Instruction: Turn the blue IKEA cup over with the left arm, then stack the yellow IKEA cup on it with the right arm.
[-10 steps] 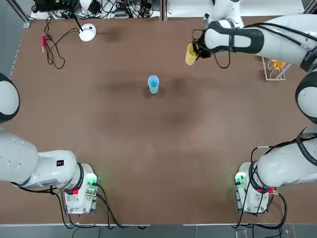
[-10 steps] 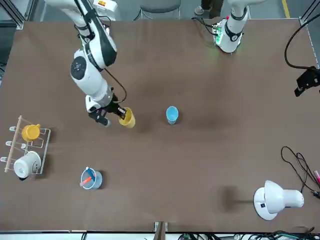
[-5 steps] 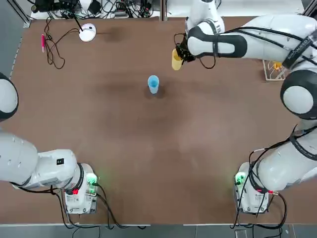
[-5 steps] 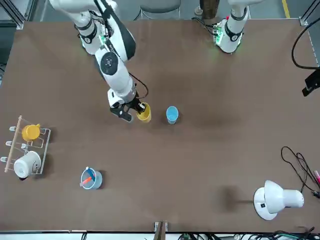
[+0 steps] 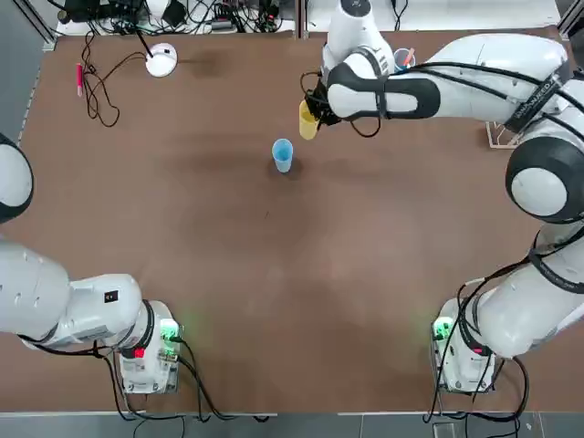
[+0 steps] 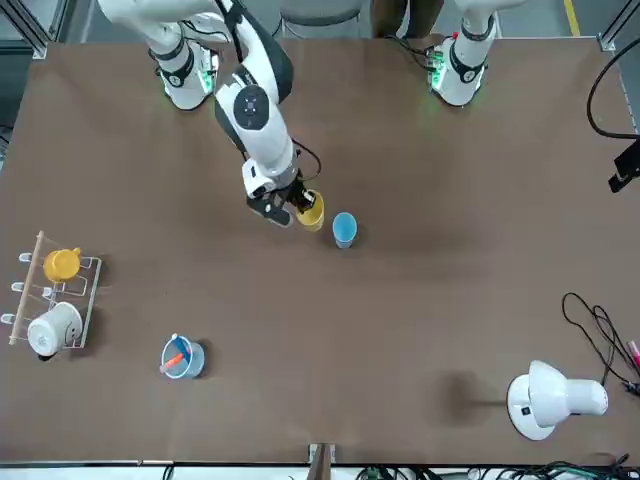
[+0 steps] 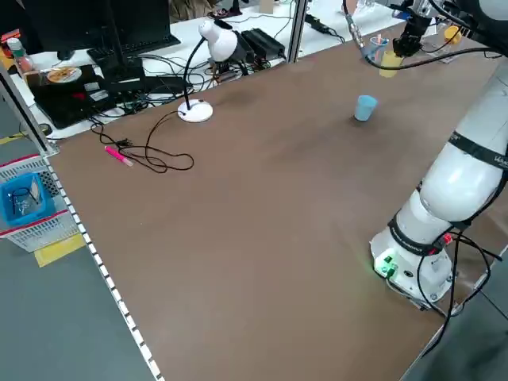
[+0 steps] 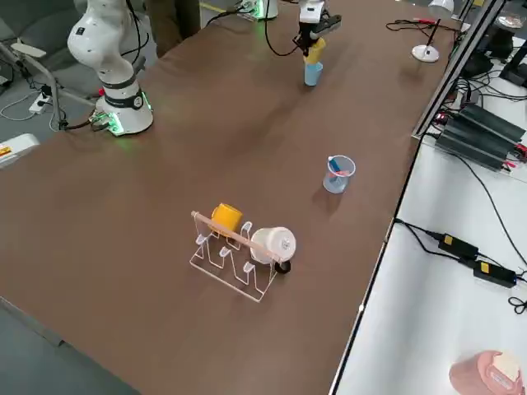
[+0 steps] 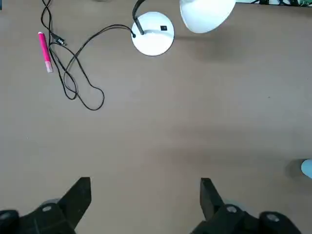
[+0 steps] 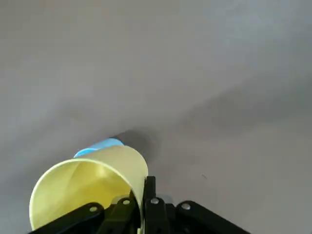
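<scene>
Blue cup stands mid-table, apparently flipped; right gripper, clamped on yellow cup, hangs just beyond it, stacking undone; left gripper parked, open, empty.

Even overhead light is covering the brown table, and no hard glare is showing on its matte surface. Soft, blurred shadows are lying on the table near the blue cup and below the desk lamp. The white right arm is reflecting bright highlights along its glossy shell. In the right wrist view the yellow cup is sitting close to the lens and appearing slightly soft, and a broad diffuse shadow is crossing the table behind it.
</scene>
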Controlling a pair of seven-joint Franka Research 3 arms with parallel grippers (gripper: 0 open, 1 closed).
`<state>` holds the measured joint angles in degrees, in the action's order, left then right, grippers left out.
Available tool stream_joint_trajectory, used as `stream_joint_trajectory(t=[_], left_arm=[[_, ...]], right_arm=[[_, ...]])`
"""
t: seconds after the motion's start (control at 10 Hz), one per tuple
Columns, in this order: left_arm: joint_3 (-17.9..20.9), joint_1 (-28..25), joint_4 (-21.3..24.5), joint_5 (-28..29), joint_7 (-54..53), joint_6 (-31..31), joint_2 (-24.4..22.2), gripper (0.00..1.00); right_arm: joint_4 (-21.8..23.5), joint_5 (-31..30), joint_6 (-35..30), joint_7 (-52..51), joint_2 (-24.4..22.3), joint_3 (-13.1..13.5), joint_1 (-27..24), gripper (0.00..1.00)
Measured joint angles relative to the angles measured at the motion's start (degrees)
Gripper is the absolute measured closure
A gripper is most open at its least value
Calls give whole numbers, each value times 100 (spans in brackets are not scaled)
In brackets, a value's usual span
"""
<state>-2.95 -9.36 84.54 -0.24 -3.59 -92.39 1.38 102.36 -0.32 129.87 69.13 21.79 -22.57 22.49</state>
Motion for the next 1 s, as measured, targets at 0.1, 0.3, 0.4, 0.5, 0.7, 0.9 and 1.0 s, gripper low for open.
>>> stream_joint_trajectory(t=[0.1, 0.3, 0.4, 0.5, 0.7, 0.9, 1.0], left_arm=[[-1, 0, 0, 0, 0, 0, 0, 1], [-1, 0, 0, 0, 0, 0, 0, 1], [-1, 0, 0, 0, 0, 0, 1, 1], [0, 0, 0, 0, 0, 0, 1, 1], [2, -3, 1, 0, 0, 4, 2, 1], [4, -130, 2, 0, -2, 8, 4, 1], [5, -196, 2, 0, -14, 5, 5, 1]], right_arm=[[-64, -22, 0, 99, 87, 1, 104, 96], [-223, -77, 3, 274, 290, 4, 289, 96], [-335, -115, 5, 391, 397, 5, 377, 96], [-466, -154, 5, 497, 510, 5, 461, 96], [-597, -215, 5, 654, 651, 7, 581, 96], [-673, -257, 7, 697, 782, 18, 598, 96], [-728, -311, 9, 740, 857, 30, 598, 96]])
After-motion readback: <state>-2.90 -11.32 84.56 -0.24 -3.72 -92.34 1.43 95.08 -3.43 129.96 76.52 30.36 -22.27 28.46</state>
